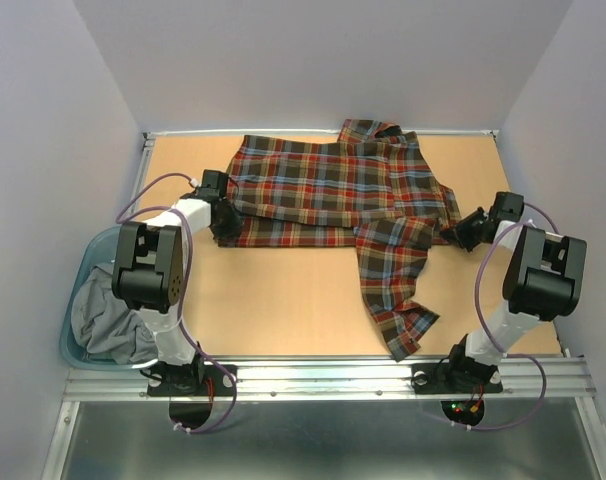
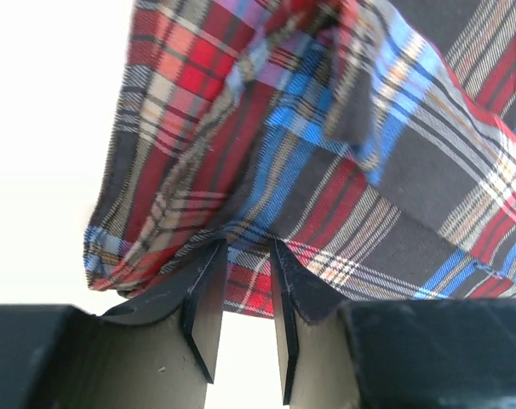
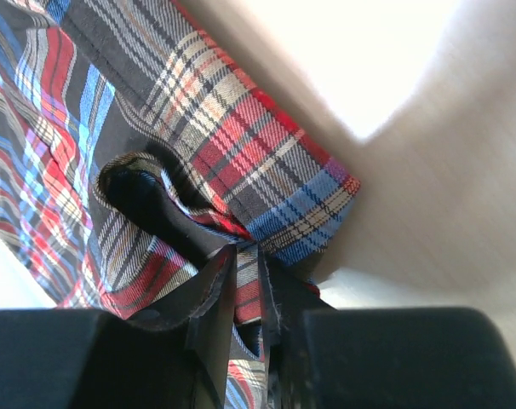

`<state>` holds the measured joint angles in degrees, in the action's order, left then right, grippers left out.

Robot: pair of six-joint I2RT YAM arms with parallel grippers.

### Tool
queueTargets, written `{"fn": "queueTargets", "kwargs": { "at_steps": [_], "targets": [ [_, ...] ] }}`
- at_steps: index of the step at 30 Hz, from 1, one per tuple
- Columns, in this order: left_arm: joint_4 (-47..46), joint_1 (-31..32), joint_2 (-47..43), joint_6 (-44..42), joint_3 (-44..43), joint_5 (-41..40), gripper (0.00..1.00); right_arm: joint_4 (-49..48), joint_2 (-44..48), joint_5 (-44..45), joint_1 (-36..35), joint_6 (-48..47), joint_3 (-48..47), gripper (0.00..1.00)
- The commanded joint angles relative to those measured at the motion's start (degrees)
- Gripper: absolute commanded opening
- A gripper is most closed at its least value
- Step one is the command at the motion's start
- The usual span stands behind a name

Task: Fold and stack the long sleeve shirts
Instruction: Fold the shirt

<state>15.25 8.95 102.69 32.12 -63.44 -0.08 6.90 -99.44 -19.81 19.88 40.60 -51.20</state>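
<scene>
Tan wooden tabletop point(image 1: 283, 290) under plaid shirt point(image 1: 333, 185), pale lilac walls point(image 1: 313, 60).

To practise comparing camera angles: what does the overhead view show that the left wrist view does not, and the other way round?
Only the overhead view: the right arm, one sleeve trailing toward the near edge, and a blue basket holding grey cloth at the left. Only the left wrist view: the left gripper up close, with its fingers apart over the cloth. Both: the plaid shirt and the left gripper at its edge.
</scene>
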Motion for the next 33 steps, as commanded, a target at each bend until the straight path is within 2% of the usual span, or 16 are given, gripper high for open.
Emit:
{"fn": "queueTargets", "kwargs": {
  "at_steps": [1, 12, 15, 16, 19, 21, 26, 29, 30, 33],
  "targets": [
    [3.30, -2.09, -0.83, -0.92, 2.09, -3.26, 0.38, -0.31, -2.25, 5.13, 1.92, 0.53, 2.51, 0.23],
    [3.74, -4.12, -2.76, -2.76, 2.62, -2.74, 0.40, 1.54, 0.47, 8.65, 3.59, -2.72, 1.02, 0.23],
    [3.48, -4.12, -4.69, -2.50, 2.09, -1.16, 0.48, 2.33, 3.19, 7.87, 3.59, -3.51, 0.84, 0.24],
    [3.30, -4.12, -5.48, -2.50, 1.92, -0.28, 0.55, 2.59, 4.07, 7.34, 3.59, -4.12, 0.66, 0.24],
    [3.30, -3.94, -8.64, -2.15, 1.22, 2.53, 0.67, 4.26, 8.46, 6.02, 3.50, -5.17, 0.49, 0.28],
    [3.30, -3.33, -11.37, -2.76, 0.60, 2.80, 0.72, 5.75, 10.66, 5.93, 3.33, -6.32, 0.40, 0.32],
    [2.95, 1.85, -15.76, -6.28, 0.07, -1.94, 0.85, 14.88, 16.64, 6.36, 0.08, -12.38, -0.57, 0.55],
    [1.55, 4.49, -18.05, -7.68, 1.65, -3.88, 0.89, 21.48, 19.98, 8.64, -4.40, -16.16, -0.30, 0.64],
    [0.93, 5.28, -19.19, -7.95, 2.70, -4.40, 0.93, 24.71, 20.77, 10.04, -7.19, -17.12, 0.39, 0.65],
    [-1.18, 6.25, -21.04, -9.18, 4.11, -4.41, 0.94, 28.86, 23.49, 12.25, -11.86, -16.87, 1.80, 0.69]
  ]
}}
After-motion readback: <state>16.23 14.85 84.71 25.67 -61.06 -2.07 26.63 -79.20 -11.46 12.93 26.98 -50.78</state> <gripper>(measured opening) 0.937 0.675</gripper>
